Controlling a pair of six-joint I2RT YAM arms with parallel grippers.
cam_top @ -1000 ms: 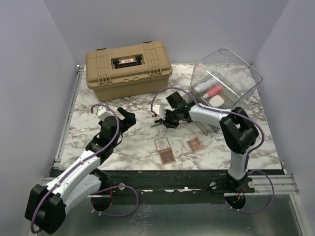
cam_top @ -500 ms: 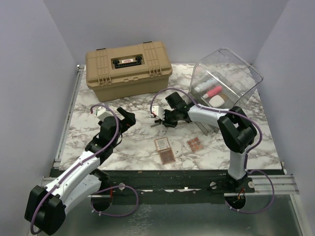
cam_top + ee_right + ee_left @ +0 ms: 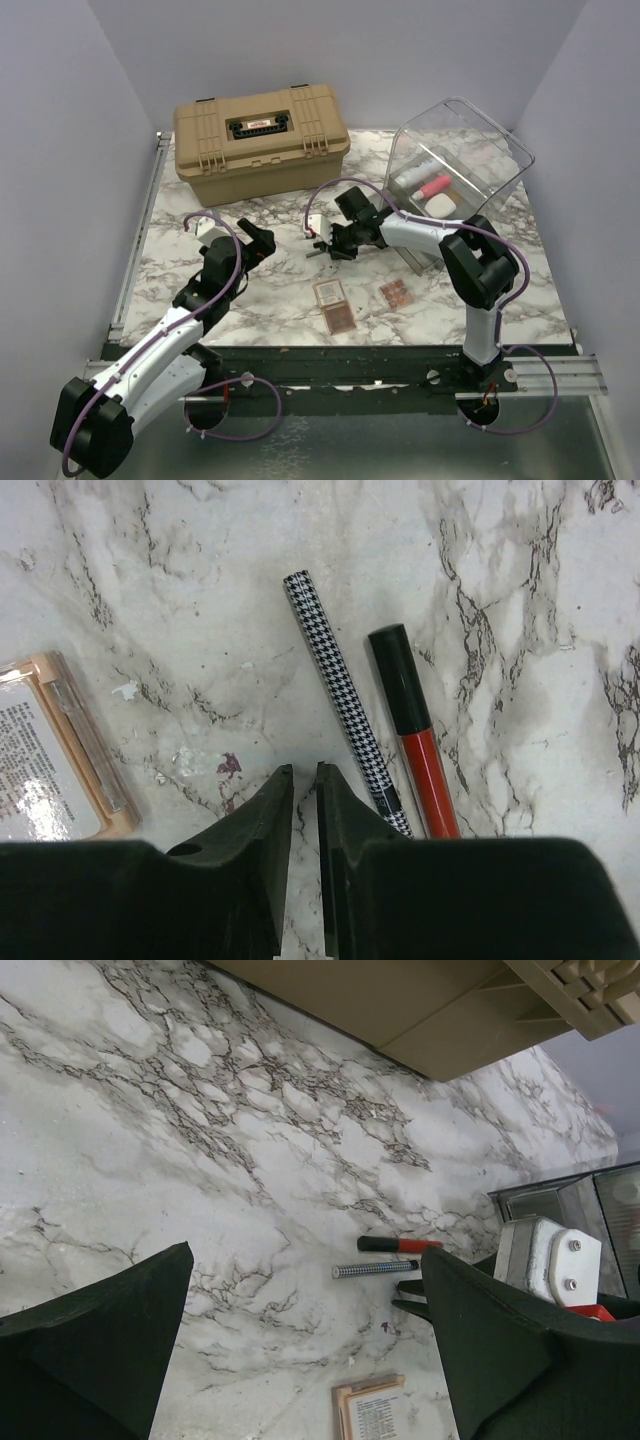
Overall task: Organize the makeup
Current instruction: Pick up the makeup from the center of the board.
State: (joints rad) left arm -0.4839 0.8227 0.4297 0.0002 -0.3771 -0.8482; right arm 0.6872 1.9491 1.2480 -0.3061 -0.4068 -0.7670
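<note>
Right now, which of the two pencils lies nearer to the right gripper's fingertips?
The black-and-white checked pencil: it lies just beside the right gripper, while the red-and-black pencil lies on its far side.

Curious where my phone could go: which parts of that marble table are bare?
Bare marble table lies at the left, between the tan hard case and the left gripper, and in the near right corner, in front of the clear bin. Crowded middle: right gripper, houndstooth pencil, red pencil, eyeshadow palettes.
</note>
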